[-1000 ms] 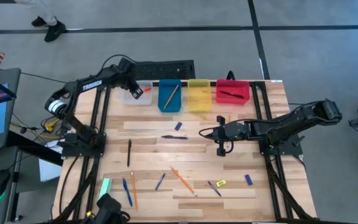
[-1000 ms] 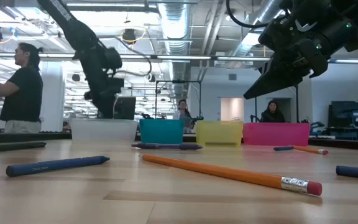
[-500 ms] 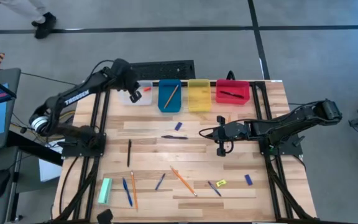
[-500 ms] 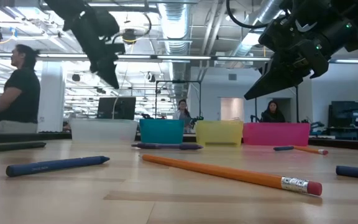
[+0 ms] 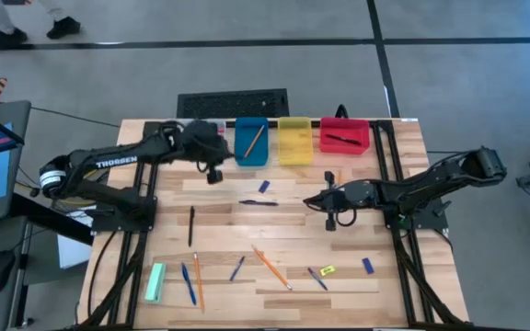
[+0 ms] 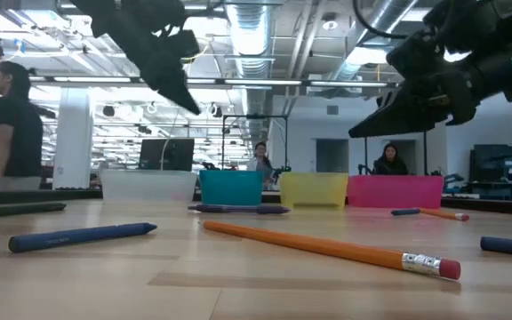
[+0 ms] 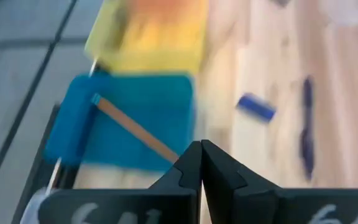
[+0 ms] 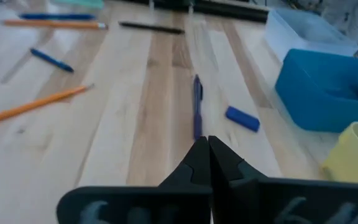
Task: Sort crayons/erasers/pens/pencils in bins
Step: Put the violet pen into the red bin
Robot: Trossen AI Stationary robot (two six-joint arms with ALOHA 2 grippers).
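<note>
Blue bin (image 5: 251,141) holds one pencil (image 7: 135,129), just beside left gripper (image 5: 213,172); yellow bin (image 5: 294,140) and red bin (image 5: 344,135) farther along same row. Left gripper (image 7: 200,163) pinched shut, empty, above table (image 5: 394,285). Right gripper (image 5: 328,203) also shut, empty, hovering mid-table. Ahead of right gripper: dark blue pen (image 8: 197,114) and blue eraser (image 8: 242,118), apart. More pencils, pens, erasers scattered on near half. Person (image 6: 9,129) stands beyond table.

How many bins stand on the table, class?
4, in a row along the far edge: clear bin, blue bin, yellow bin, red bin. From above, the clear one is mostly hidden.
</note>
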